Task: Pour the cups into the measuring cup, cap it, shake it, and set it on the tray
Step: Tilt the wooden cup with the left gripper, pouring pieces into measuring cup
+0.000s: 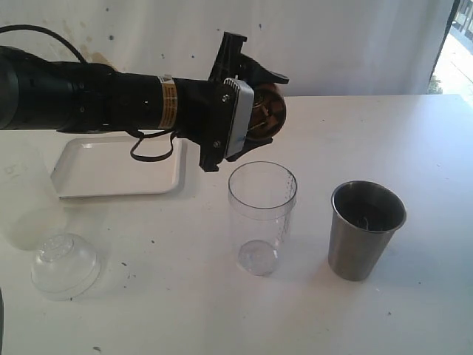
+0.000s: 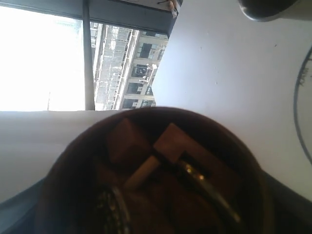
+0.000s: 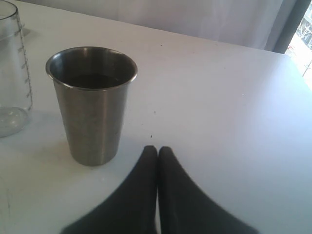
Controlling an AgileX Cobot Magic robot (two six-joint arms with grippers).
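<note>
Left wrist view: the left gripper (image 1: 264,100) grasps the copper-coloured metal cup (image 2: 156,175), tipped sideways, small blocks inside. Exterior view: the cup sits at upper centre, above the clear measuring cup (image 1: 262,211). Only the right wrist view shows the right gripper (image 3: 157,152), clenched on nothing, beside the steel tumbler (image 3: 92,105). Open table (image 1: 414,148) at frame right.

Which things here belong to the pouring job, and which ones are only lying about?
Belong to the job: copper-coloured metal cup, measuring cup, steel tumbler, dome lid, white tray.
Only lying about: frosted translucent container.
</note>
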